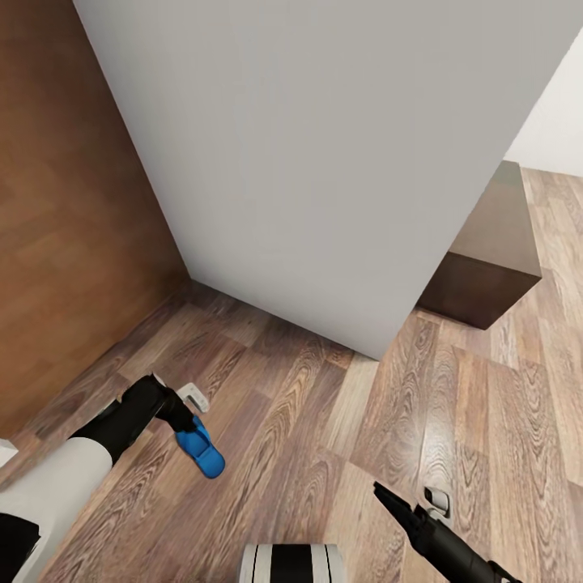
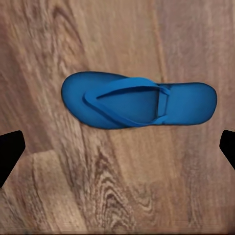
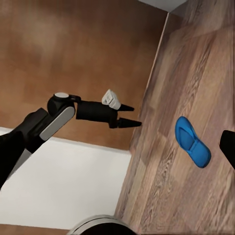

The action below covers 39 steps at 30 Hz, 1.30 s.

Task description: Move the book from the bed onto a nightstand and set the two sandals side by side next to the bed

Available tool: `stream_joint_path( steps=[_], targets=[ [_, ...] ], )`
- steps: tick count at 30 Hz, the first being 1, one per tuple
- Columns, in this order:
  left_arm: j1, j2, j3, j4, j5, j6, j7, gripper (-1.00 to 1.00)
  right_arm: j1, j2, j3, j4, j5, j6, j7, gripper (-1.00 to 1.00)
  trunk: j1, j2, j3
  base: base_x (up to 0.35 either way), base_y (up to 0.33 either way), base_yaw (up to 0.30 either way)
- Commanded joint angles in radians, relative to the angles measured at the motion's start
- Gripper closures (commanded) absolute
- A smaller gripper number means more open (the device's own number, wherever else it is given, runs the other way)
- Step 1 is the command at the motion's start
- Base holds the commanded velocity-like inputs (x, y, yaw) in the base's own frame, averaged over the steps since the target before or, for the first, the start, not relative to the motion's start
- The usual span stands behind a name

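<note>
One blue sandal (image 1: pixel 201 451) lies flat on the wood-plank floor (image 1: pixel 324 453), sole down and straps up, at the lower left of the head view. The left gripper (image 1: pixel 185 423) hangs just above it, its jaws apart; from the left wrist camera the sandal (image 2: pixel 138 105) shows whole between the two dark fingertips (image 2: pixel 10 152), which stand wide on either side without touching it. From the right wrist camera the same sandal (image 3: pixel 193 141) rests on the planks with the left gripper (image 3: pixel 130 115) clear of it, its two pointed fingers parted with nothing between them.

The right gripper (image 1: pixel 387 495) reaches in from the lower right of the head view, well apart from the sandal; I cannot tell whether its jaws are apart or together.

Beyond the sandal rises a tall light-grey slab (image 1: pixel 324 162) that meets the floor. A warm brown wooden panel (image 1: pixel 73 202) stands to its left. A dark-brown block (image 1: pixel 486 251) sits on the floor past its right edge, and a strip of white wall (image 1: pixel 559 121) shows behind that
</note>
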Motion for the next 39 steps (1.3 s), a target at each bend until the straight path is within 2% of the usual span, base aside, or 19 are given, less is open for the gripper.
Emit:
stream_joint_path(
  steps=[1, 8, 13, 18, 23, 25, 39],
  targets=[
    [0.0, 0.001, -0.003, -0.001, -0.014, 0.001, -0.008, -1.0, 0.0, 0.0, -0.003, 0.001, -0.007, 0.017, 0.002, -1.0, 0.0, -0.001, -0.005, 0.0, 0.0, 0.0],
    [-0.001, 0.001, -0.002, 0.001, -0.026, 0.0, -0.008, -1.0, 0.0, 0.001, -0.02, 0.005, -0.02, 0.051, 0.002, -1.0, 0.003, -0.002, -0.032, 0.0, 0.0, 0.0],
    [-0.001, 0.001, -0.001, 0.002, -0.027, 0.0, -0.008, -1.0, 0.001, -0.005, -0.062, 0.041, -0.074, 0.066, 0.018, -1.0, 0.006, -0.003, -0.051, 0.0, 0.0, 0.0],
    [0.0, 0.001, 0.0, 0.0, -0.027, 0.0, -0.008, -1.0, 0.002, -0.032, -0.115, 0.101, -0.129, 0.093, 0.1, -1.0, 0.008, -0.005, -0.07, 0.0, 0.0, 0.0],
    [-0.001, 0.002, 0.001, -0.012, -0.024, -0.001, -0.009, -1.0, 0.002, -0.051, -0.145, 0.152, -0.15, 0.105, 0.204, -1.0, 0.01, -0.006, -0.09, 0.0, 0.0, 0.0],
    [-0.001, 0.002, 0.002, -0.017, -0.022, -0.002, -0.009, -1.0, 0.002, -0.053, -0.148, 0.159, -0.153, 0.106, 0.219, -1.0, 0.011, -0.006, -0.098, 0.0, 0.0, 0.0],
    [-0.001, -0.002, 0.004, -0.034, -0.017, -0.003, -0.009, -1.0, 0.002, -0.055, -0.155, 0.17, -0.158, 0.106, 0.244, -1.0, 0.011, -0.006, -0.098, 0.0, 0.0, 0.0]
  ],
)
